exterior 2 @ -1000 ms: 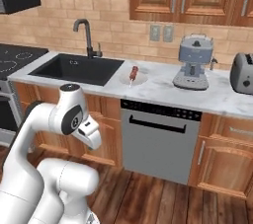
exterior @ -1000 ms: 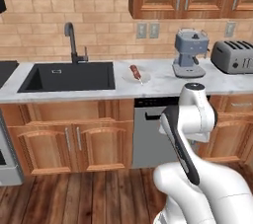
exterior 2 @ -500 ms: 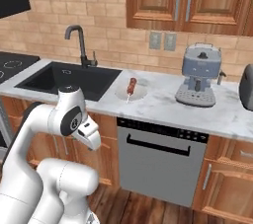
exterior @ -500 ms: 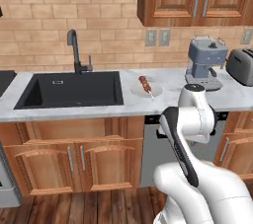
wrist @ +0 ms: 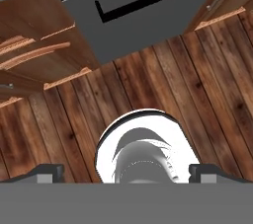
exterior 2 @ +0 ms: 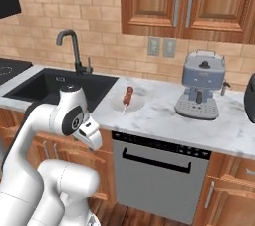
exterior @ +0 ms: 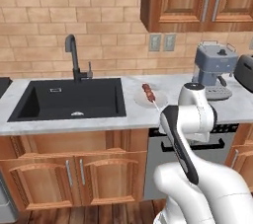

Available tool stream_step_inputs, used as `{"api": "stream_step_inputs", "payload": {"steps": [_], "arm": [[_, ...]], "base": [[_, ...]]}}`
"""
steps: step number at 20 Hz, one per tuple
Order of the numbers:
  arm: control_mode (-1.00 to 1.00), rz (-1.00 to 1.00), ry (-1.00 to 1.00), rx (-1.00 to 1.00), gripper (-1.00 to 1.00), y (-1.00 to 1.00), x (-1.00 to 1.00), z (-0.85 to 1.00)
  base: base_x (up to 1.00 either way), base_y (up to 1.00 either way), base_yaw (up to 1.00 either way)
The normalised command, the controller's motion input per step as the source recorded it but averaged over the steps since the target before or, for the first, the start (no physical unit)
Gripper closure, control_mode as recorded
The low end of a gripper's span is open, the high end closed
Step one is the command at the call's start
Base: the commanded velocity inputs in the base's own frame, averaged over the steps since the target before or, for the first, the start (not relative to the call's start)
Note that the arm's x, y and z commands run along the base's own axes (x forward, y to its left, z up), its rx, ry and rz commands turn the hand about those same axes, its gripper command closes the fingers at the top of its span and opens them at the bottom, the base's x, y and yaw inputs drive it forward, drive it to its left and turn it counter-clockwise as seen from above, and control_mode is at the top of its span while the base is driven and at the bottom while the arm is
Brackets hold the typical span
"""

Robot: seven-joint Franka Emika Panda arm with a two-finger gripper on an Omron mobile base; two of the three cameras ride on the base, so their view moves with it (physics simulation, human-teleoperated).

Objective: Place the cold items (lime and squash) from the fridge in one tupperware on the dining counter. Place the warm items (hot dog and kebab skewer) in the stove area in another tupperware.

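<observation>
A kebab skewer [exterior: 148,93] [exterior 2: 127,96] with dark red meat lies on a small white plate [exterior: 161,99] [exterior 2: 135,104] on the marble counter, between the sink and the coffee machine. My arm is folded low in front of the counter, below the skewer's height. In the hand view my gripper [wrist: 127,172] points down at the wooden floor, its two dark fingertips [wrist: 47,171] far apart and nothing between them: it is open.
A black sink [exterior: 69,100] with a dark faucet [exterior: 74,57] sits left of the plate. A blue-grey coffee machine [exterior: 213,70] [exterior 2: 199,85] and a toaster [exterior: 245,72] stand to the right. The dishwasher [exterior 2: 159,170] [wrist: 143,16] is below; a stove [exterior 2: 9,68] is at far left.
The whole picture has shifted: the base has driven nearer the counter, so sink, skewer and coffee machine look larger. The arm keeps its folded pose and the gripper stays open.
</observation>
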Motion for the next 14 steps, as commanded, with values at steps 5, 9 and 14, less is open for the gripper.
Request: {"api": "stream_step_inputs", "payload": {"steps": [5,9,14], "arm": [[1.00,0.00,0.00,0.00,-1.00,0.00,0.00,0.00],[1.00,0.00,0.00,0.00,-1.00,0.00,0.00,0.00],[1.00,0.00,0.00,0.00,-1.00,0.00,0.00,0.00]], "base": [[0.40,0.18,0.00],[0.47,0.16,-0.01],[0.53,0.19,-0.06]]}}
